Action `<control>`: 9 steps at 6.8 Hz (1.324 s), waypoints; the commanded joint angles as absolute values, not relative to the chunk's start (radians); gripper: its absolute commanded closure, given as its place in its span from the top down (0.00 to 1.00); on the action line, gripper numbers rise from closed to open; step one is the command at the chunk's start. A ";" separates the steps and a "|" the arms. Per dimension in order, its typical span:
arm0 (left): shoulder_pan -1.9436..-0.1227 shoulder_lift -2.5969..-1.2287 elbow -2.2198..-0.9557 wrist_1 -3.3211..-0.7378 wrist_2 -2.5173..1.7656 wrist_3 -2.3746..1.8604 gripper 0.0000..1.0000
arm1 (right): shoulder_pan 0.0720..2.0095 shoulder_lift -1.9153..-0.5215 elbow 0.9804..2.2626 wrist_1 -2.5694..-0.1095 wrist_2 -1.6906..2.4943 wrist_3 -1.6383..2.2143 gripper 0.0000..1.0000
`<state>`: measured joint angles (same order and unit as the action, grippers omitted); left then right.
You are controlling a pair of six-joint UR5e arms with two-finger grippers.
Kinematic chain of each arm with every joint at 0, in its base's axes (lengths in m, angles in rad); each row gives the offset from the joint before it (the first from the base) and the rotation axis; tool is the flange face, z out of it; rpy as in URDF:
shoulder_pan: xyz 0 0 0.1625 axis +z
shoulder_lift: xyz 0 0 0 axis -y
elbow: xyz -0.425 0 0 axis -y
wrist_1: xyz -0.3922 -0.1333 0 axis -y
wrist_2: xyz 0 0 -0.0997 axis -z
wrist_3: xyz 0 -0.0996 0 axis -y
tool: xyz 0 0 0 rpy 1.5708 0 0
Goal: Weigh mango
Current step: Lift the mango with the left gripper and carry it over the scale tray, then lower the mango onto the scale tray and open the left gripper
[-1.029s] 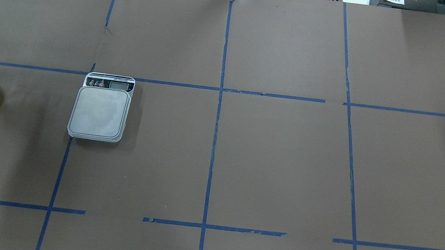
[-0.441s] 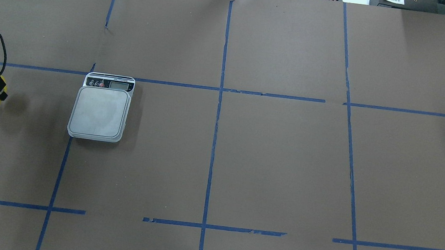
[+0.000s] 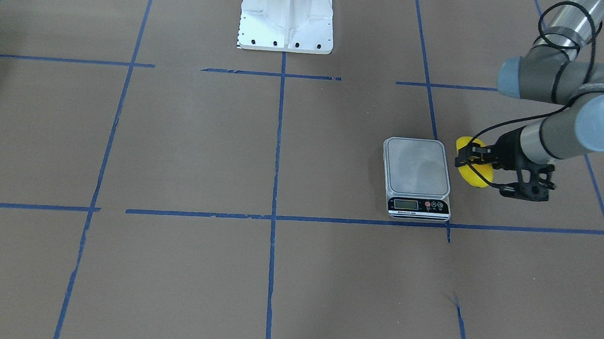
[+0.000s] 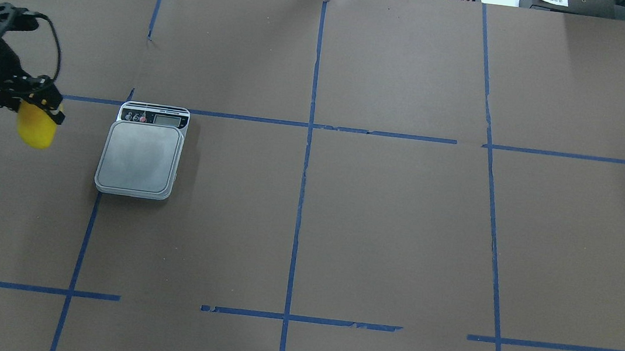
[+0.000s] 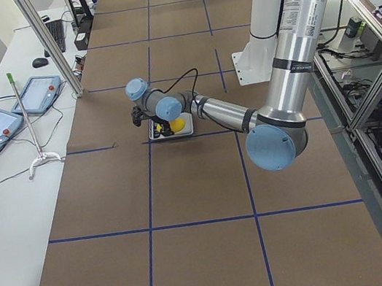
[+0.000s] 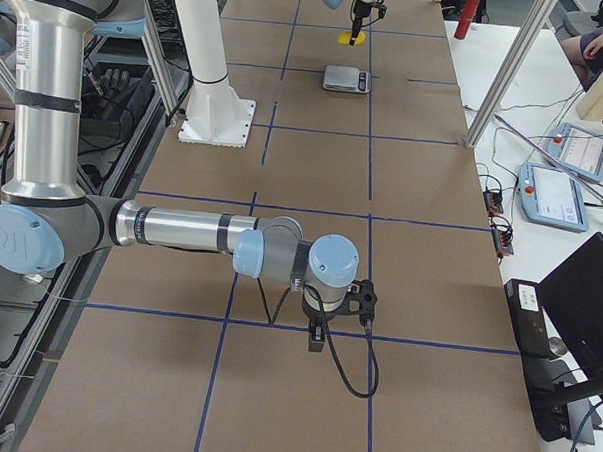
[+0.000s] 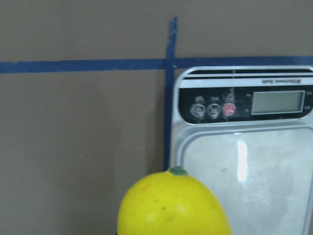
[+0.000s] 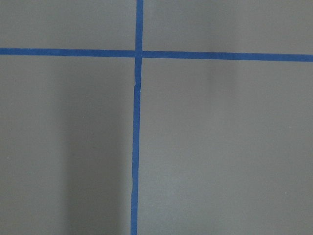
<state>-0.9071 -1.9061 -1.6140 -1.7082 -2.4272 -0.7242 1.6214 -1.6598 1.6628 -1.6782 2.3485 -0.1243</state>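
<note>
The left gripper (image 4: 39,106) has its black fingers closed around the upper end of the mango (image 4: 35,131), so the bright yellow fruit hangs down below them. From the overhead view it sits on the robot's left side of the table, just beside the scale (image 4: 140,157) but not over it. A strip of brown paper shows between the fruit and the platform's edge. In the front-facing view the same gripper (image 3: 472,158) comes in from the right, and the mango (image 3: 476,176) sits close to the side of the scale (image 3: 416,173). The wrist camera on that arm looks down past the mango (image 7: 173,205), which has a small green stem spot on top. It shows the scale (image 7: 244,161) to one side with nothing on its platform (the panel has two dark buttons, a red one and a grey display). I cannot say for certain how far off the paper the fruit hangs.

The scale lies flat on the table (image 4: 389,225), with its panel end against a line of blue tape (image 4: 305,157).

The right gripper (image 6: 350,300) is well away at the other end of the table, high over the paper. It shows only in the side view, large and dark, and I cannot tell whether its fingers are apart or together. Its own camera sees only brown paper and crossing tape.
</note>
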 commanded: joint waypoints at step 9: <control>-0.821 -1.973 -1.582 -1.720 -2.356 -0.739 1.00 | 1.621 -1.660 1.663 -1.678 2.349 -0.124 1.00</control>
<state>-0.8208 -1.9739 -1.5814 -1.7192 -2.3562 -0.7384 1.6214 -1.6598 1.6629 -1.6782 2.3485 -0.1242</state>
